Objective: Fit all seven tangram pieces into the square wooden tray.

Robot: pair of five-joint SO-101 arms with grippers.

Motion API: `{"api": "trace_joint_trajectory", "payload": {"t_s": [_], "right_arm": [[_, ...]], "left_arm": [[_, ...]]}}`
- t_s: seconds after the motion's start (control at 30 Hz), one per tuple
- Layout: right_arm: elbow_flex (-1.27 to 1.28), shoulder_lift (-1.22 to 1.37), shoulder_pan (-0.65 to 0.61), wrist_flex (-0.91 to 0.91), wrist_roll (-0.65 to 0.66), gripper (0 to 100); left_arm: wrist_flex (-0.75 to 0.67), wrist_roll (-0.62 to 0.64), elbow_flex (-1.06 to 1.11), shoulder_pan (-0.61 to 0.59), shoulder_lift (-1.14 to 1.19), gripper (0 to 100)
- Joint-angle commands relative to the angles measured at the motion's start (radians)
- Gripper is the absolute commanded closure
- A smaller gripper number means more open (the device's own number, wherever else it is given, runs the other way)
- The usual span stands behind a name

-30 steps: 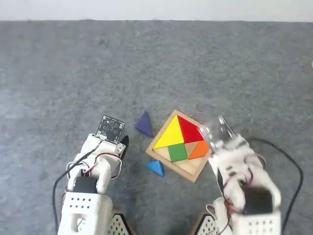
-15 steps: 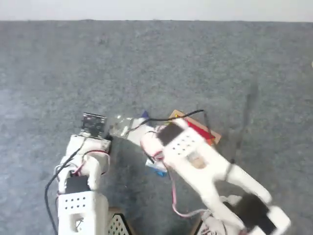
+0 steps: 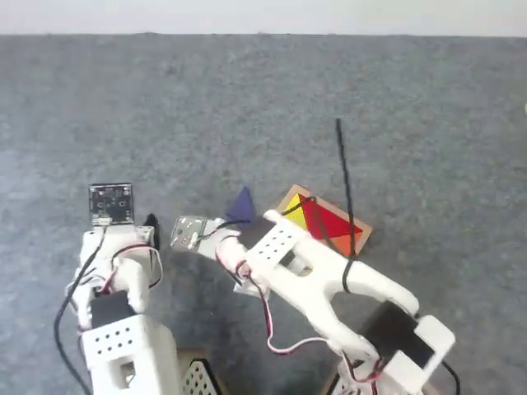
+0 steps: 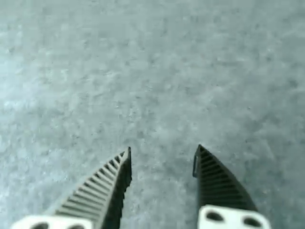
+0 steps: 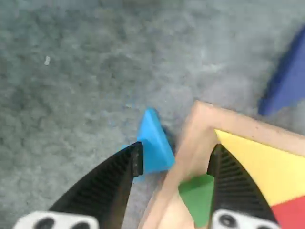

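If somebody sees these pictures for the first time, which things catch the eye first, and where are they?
First the right arm, stretched across the wooden tray, which holds a bright yellow piece and a red piece. Its open end effector hangs over the tray's corner, and a light blue triangle lies on the grey carpet just outside the rim. A dark blue triangle lies on the carpet close by.

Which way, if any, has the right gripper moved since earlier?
Yes. The right gripper crossed from the right edge of the wooden tray to its left side, over the light blue triangle.
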Motion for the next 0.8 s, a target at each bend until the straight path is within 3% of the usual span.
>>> {"api": "trace_joint_trajectory", "payload": {"t_s": [0.0, 0.17, 0.4, 0.6, 0.77], "right_arm": [[0.014, -0.007, -0.028, -0.058, -0.015, 75.3], [0.021, -0.005, 0.01, -0.03, -0.015, 76.2], [0.021, -0.005, 0.027, 0.03, -0.015, 91.1], [0.018, 0.015, 0.033, 0.039, -0.015, 88.2], [-0.058, 0.091, 0.093, 0.087, -0.012, 93.6]], "left_arm": [[-0.048, 0.014, -0.074, -0.012, 0.123, 79], [-0.13, 0.014, -0.124, -0.015, 0.31, 79], [-0.206, 0.014, -0.2, -0.017, 0.534, 79], [-0.206, 0.011, -0.217, -0.017, 0.571, 79], [-0.203, 0.011, -0.211, -0.017, 0.557, 79]]}}
